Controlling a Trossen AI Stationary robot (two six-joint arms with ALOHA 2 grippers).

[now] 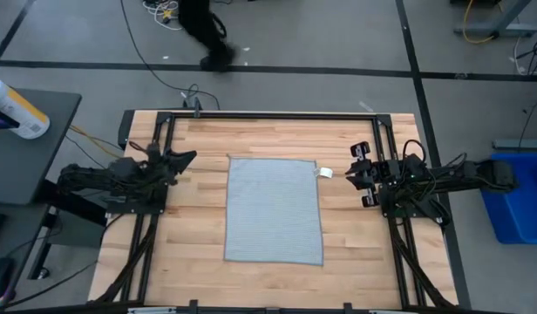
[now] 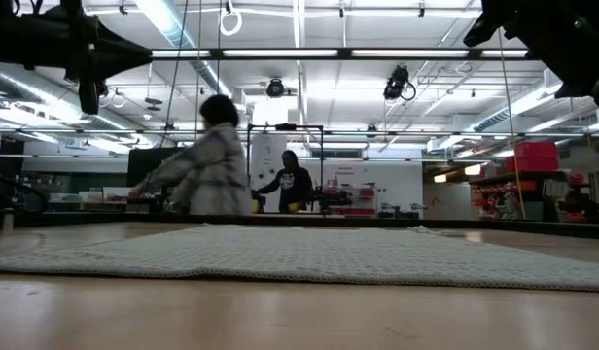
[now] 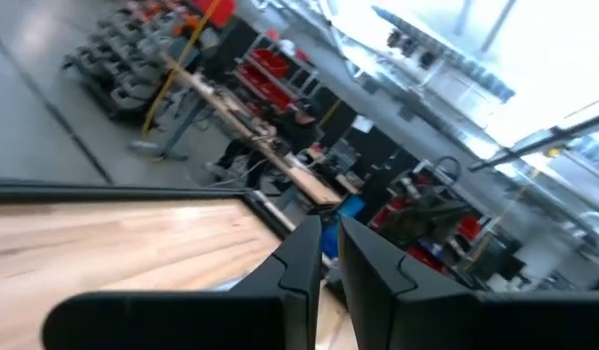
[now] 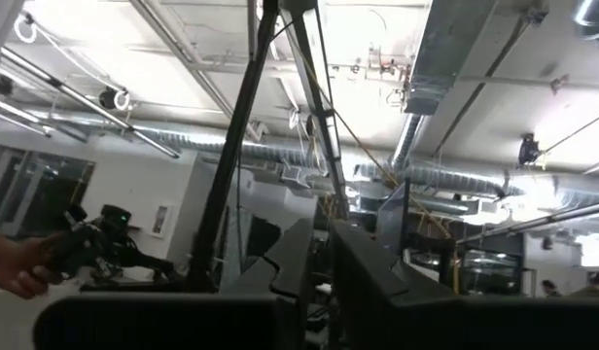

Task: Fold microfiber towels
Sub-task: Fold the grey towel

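Observation:
The light grey-blue microfiber towel point(image 1: 275, 209) lies spread flat in the middle of the wooden table, its small white tag point(image 1: 323, 172) at the far right corner. In the low view it shows as a flat ribbed sheet point(image 2: 309, 255). My left gripper point(image 1: 192, 157) hovers left of the towel's far left corner, fingers slightly open and empty. My right gripper point(image 1: 349, 174) hovers just right of the tag, fingers slightly open and empty, tipped up toward the ceiling. Both arms are raised clear of the table.
A black metal frame point(image 1: 277, 114) runs along the table's far edge and down both sides. Bare wood point(image 1: 199, 209) lies on either side of the towel. A person point(image 2: 207, 170) moves in the room beyond the far edge. A blue bin point(image 1: 517, 201) stands off the table's right.

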